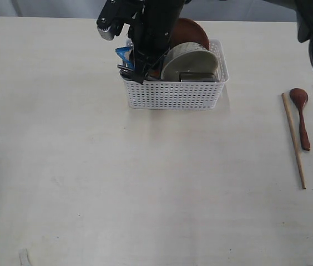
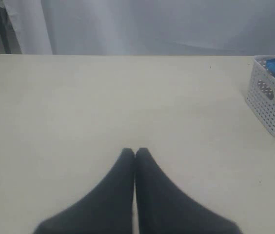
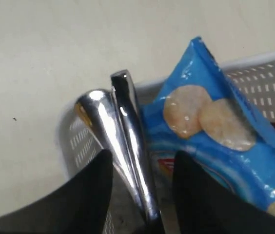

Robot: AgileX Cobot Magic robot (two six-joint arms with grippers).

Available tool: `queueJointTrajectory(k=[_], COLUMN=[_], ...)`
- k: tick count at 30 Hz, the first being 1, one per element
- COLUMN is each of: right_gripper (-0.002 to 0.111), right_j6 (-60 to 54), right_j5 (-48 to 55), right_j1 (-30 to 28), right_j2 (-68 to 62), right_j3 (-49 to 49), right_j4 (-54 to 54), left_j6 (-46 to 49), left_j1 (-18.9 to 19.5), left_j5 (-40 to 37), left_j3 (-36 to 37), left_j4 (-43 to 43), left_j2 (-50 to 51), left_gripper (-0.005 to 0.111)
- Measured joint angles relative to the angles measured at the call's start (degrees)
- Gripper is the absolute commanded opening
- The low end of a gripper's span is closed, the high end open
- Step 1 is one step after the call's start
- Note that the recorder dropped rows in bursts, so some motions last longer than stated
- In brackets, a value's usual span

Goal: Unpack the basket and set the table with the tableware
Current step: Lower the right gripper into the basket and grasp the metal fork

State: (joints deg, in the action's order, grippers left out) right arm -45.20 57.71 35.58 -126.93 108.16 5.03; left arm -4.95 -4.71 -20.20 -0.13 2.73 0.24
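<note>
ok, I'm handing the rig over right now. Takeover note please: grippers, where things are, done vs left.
Left gripper: jaws shut, empty, over bare table.
Right gripper: inside the left end of the basket, jaws open astride two steel cutlery handles, not closed on them.
In the basket: plate, bowl, steel cup, the cutlery and a blue chips bag.
Done: spoon and two chopsticks lie on the table at the right, one stick on each side of the spoon.
Left: cutlery, cup, bowl and plate out. The chips bag is not tableware.
</note>
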Motion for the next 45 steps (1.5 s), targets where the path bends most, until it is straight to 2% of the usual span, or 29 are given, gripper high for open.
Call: queueJointTrajectory(k=[8,21,23,27,35,45], right_gripper=[0.040,0.039,0.032,0.000,-0.001,-0.001], right_j6=[-6.60,-8.67,-8.67,-8.79,-7.55,-4.09], right_j5=[1.08,-0.07,-0.30,-0.30,-0.06,-0.52], right_j1=[0.00,0.00,0.00,0.00,0.13,0.13], right_j2=[0.00,-3.97,-4.18,-4.68,-3.99,4.53], right_j3=[0.00,0.62,0.62,0.62,0.62,0.52], right_j4=[4.62,5.58,5.58,5.58,3.46,2.86], left_j6=[0.00,0.00,0.00,0.00,0.00,0.00], left_j1=[0.00,0.00,0.00,0.00,0.00,0.00], left_j5=[0.00,0.00,0.00,0.00,0.00,0.00], left_j3=[0.00,0.00,0.00,0.00,0.00,0.00], left_j4=[0.00,0.00,0.00,0.00,0.00,0.00], left_j2=[0.00,0.00,0.00,0.00,0.00,0.00], left_gripper=[0.000,0.000,0.000,0.000,0.000,0.000])
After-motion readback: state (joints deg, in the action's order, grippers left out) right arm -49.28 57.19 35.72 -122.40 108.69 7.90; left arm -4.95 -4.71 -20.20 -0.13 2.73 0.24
